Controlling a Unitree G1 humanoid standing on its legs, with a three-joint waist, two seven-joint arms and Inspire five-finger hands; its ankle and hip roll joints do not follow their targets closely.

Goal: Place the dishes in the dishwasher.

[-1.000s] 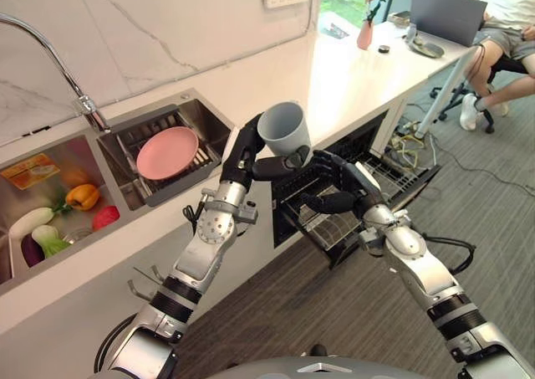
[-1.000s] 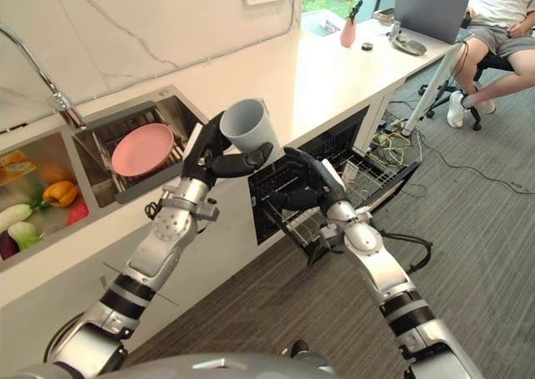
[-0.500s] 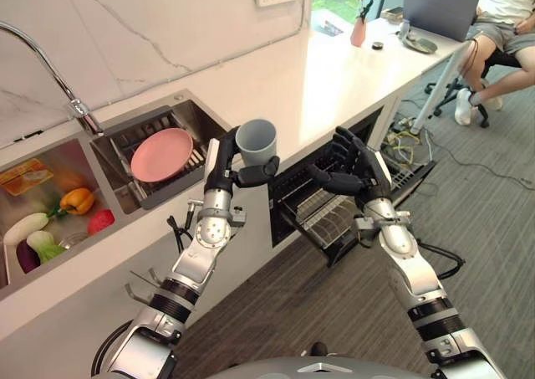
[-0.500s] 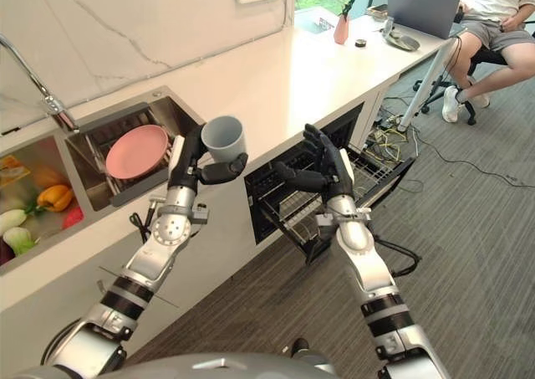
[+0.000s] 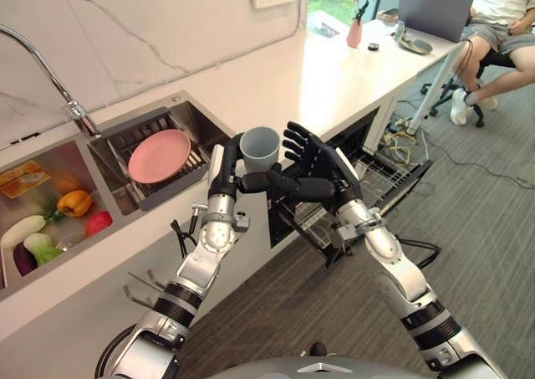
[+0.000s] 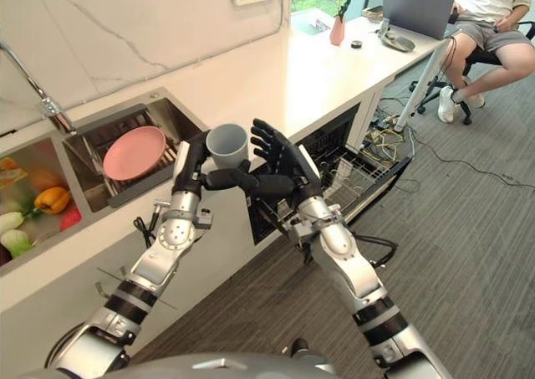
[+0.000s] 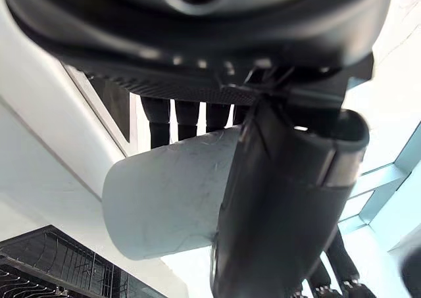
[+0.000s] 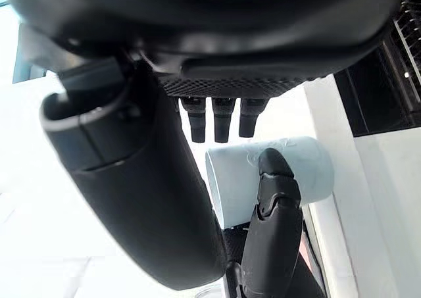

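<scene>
Right now the left hand (image 5: 227, 171) grips the grey cup (image 5: 260, 147) while the right hand (image 5: 313, 168), fingers spread wide, reaches beside it. If the left lets go before the right closes, the cup could fall short of the dishwasher rack (image 5: 368, 178).

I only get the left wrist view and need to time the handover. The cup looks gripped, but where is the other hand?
Observer: The right hand is beside the grey cup, fingers spread, not closed on it.
Operator: Is the left one holding it alone?
Observer: Yes, the left hand has fingers and thumb curled round the cup, which is held upright, mouth up, above the counter edge.
Operator: Is the dishwasher ready?
Observer: Its door is down and the wire rack is pulled out, just beyond the right hand.
Operator: Any dishes left?
Observer: A pink plate sits in the sink rack.
</scene>
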